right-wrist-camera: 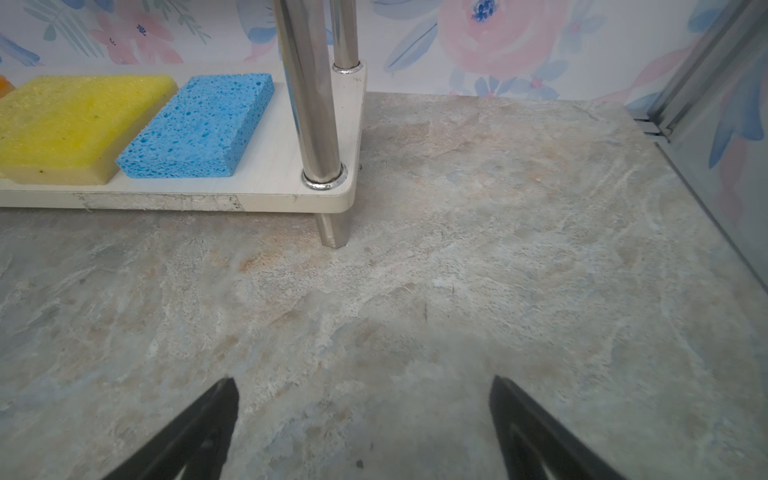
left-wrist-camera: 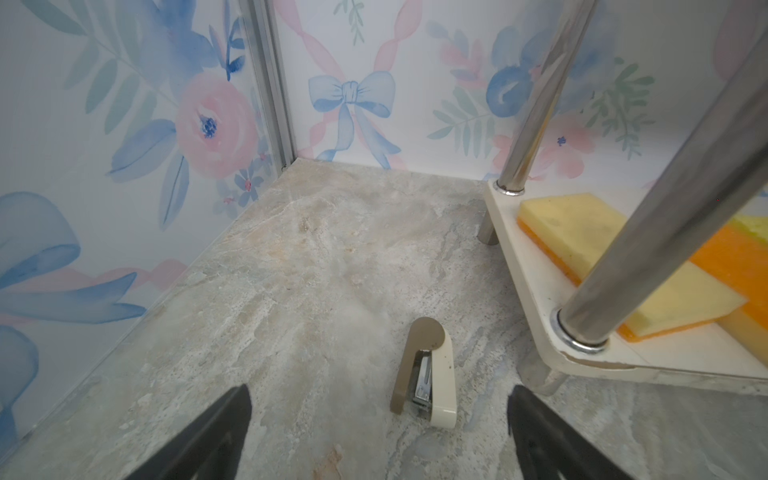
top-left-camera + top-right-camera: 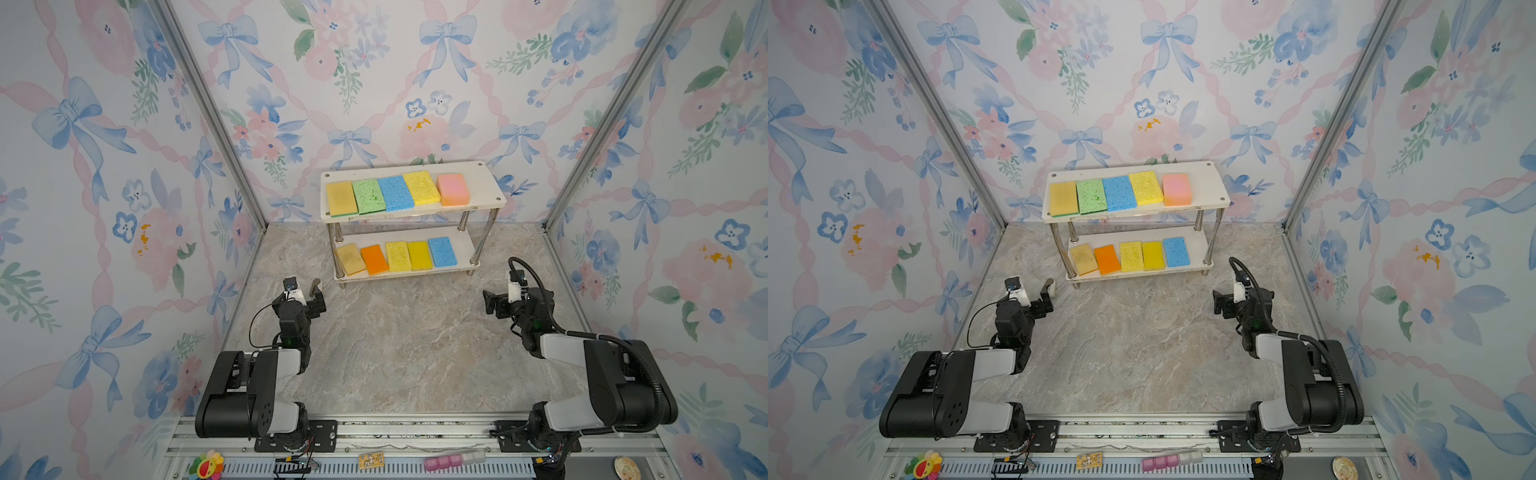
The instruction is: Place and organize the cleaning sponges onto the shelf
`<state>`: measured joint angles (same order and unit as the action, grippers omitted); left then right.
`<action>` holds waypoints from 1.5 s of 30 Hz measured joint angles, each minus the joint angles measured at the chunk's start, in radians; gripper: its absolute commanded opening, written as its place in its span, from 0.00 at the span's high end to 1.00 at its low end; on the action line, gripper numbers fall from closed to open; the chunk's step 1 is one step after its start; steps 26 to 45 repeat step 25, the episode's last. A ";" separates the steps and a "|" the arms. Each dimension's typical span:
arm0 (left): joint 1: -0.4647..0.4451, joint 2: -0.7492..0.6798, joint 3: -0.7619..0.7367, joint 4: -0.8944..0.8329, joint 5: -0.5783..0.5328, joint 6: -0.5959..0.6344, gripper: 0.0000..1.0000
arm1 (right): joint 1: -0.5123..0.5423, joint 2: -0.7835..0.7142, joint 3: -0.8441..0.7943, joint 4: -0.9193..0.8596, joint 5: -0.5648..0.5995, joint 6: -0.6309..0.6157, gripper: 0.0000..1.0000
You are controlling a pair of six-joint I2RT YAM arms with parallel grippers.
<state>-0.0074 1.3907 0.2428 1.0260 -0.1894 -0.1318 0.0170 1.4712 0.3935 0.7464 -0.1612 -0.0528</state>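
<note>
Porous foam sponges [image 1: 199, 124], glossy metal shelf posts [image 1: 309, 91], matt white boards [image 1: 266, 183], stone-look tabletop [image 3: 407, 340]

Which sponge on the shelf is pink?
The pink sponge at the upper row's right end; the other nine are yellow, tan, orange, green or blue.

beige stapler [image 2: 428, 374] — on marble tabletop [image 2: 291, 291]

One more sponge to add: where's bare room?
Top board of the shelf: a bare strip right of the pink sponge. Lower board: crowded. The table before the shelf is bare, except a stapler near the shelf's left foot.
</note>
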 measured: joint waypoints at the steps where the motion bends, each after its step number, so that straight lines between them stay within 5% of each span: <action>1: -0.002 0.008 -0.008 0.032 0.020 0.001 0.02 | 0.000 0.014 -0.010 0.033 0.005 0.000 0.03; 6: -0.036 0.136 -0.041 0.201 0.119 0.036 0.02 | -0.003 0.072 -0.029 0.126 0.044 0.016 0.03; 14: -0.060 0.159 -0.059 0.289 0.092 0.047 0.02 | -0.003 0.073 -0.013 0.140 0.112 0.042 0.03; 45: -0.074 0.159 -0.059 0.298 0.066 0.054 0.02 | -0.003 0.073 -0.012 0.141 0.132 0.045 0.03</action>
